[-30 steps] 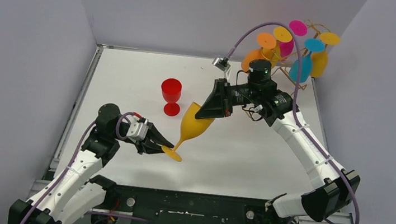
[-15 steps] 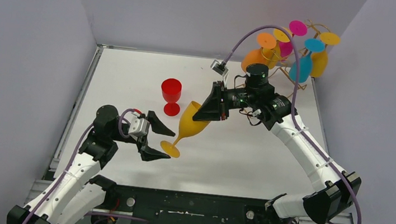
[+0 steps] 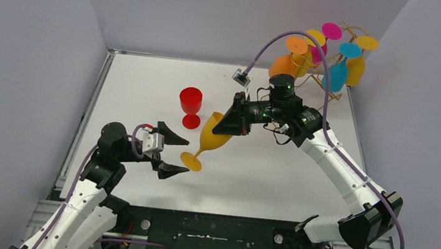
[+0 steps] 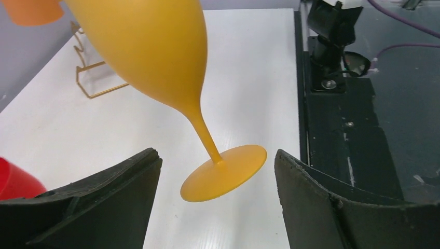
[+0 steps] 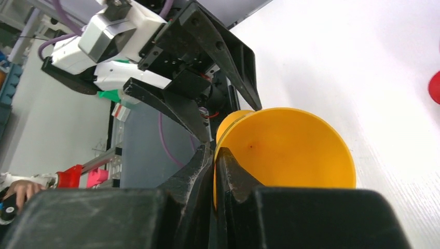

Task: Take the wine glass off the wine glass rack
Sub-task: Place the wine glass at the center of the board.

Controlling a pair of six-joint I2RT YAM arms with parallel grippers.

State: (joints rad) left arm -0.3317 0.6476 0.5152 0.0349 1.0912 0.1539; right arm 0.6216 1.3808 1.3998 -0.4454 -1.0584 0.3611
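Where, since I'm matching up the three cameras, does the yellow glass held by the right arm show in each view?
Top external: yellow glass at centre, tilted, rim in the right gripper.
Left wrist: upper left, its foot inside the open left gripper.
Right wrist: centre right, seen rim-on.
Shared landmark: the red cup, at an edge of both wrist views.

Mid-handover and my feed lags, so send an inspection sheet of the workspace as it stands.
Surface: white table, nothing spilled.
Job's things: yellow wine glass tilted, off the wine glass rack; five hanging glasses on it.
Clutter: red glass upright on the table.
Grippers: right gripper shut on the wine glass's rim; left gripper open, fingers either side of its foot, apart.
Cables: purple cable arches above the right arm.
Surroundings: grey walls on three sides.
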